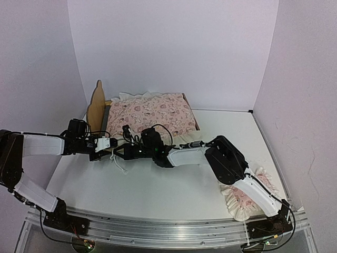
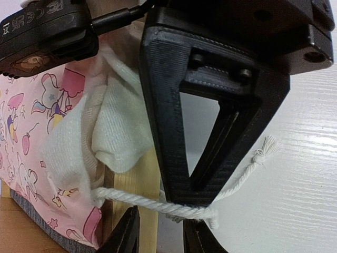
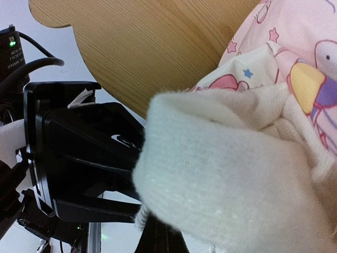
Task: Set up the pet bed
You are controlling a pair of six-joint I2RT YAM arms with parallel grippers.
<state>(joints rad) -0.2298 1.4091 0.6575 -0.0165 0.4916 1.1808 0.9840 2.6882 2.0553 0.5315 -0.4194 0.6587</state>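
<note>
The pet bed [image 1: 96,108] stands at the back left, its plywood headboard on the left, with the pink heart-print cushion [image 1: 155,113] lying in it. Both grippers meet at its front left corner. My left gripper [image 1: 108,144] has its fingertips [image 2: 126,232] slightly parted below a wooden rail [image 2: 138,179] and a white cord [image 2: 147,203]. The right gripper's black finger [image 2: 210,105] touches that cord. In the right wrist view the cushion's white ruffle [image 3: 226,174] covers the tips of my left gripper, and my right gripper's closed fingertips show at the bottom. The headboard [image 3: 158,47] fills the top.
A small pink ruffled pillow [image 1: 247,192] lies at the front right, partly under the right arm. The cord's loose knotted end [image 2: 261,153] rests on the white table. White walls close the back and both sides.
</note>
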